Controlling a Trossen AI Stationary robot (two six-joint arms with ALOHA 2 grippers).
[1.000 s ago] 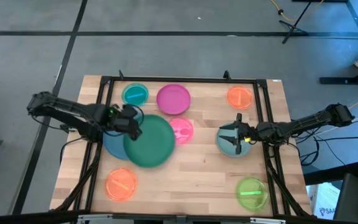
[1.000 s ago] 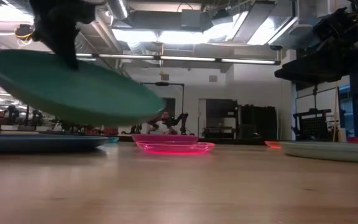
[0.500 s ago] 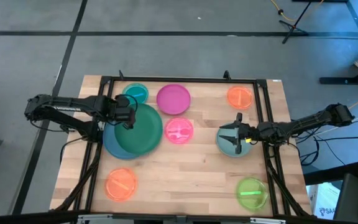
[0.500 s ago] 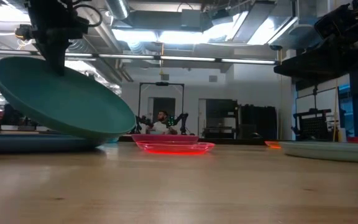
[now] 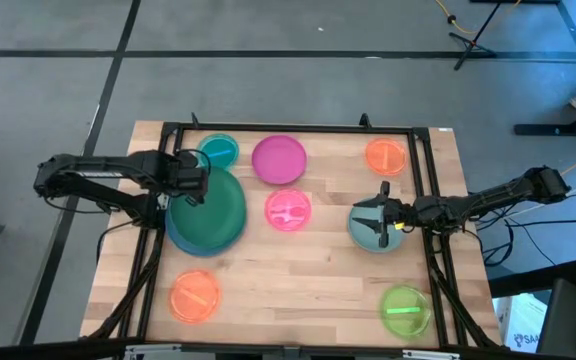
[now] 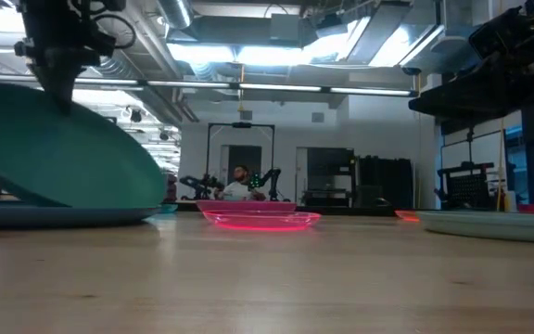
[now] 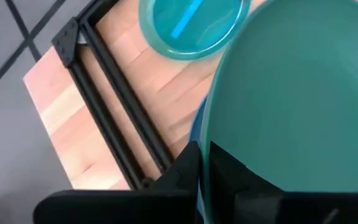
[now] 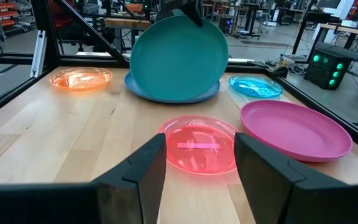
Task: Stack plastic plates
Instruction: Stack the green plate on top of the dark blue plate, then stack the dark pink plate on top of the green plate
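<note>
My left gripper (image 5: 190, 182) is shut on the large teal plate (image 5: 213, 208), which stands tilted over the large blue plate (image 5: 180, 235) at the table's left. The low view shows the teal plate (image 6: 63, 153) above the blue plate (image 6: 63, 215). My right gripper (image 5: 380, 222) waits open over the grey-blue plate (image 5: 360, 236) on the right. Lying flat on the table are a small teal plate (image 5: 217, 151), a magenta plate (image 5: 279, 159), a pink plate (image 5: 288, 210), two orange plates (image 5: 386, 155) (image 5: 195, 295) and a lime plate (image 5: 405, 310). My left gripper pinches the teal plate's rim (image 7: 205, 163) at its far-left side, one finger (image 7: 185, 171) on each face. The fingers come from above, pointing down. The plate hangs tilted below them, and its lower rim (image 8: 173, 98) rests on the blue plate.
A black frame rail (image 5: 168, 150) runs along the table's left side beside the stack, and another (image 5: 430, 180) along the right. Bare wood (image 5: 298, 280) lies between the pink plate and the near edge. A person sits in the room beyond (image 6: 240, 178).
My left gripper has carried the teal plate from the table's middle toward the left and far edge. The plate was lifted clear; it is now tipped steeper, with its lower rim on the blue plate. The pink plate is uncovered.
</note>
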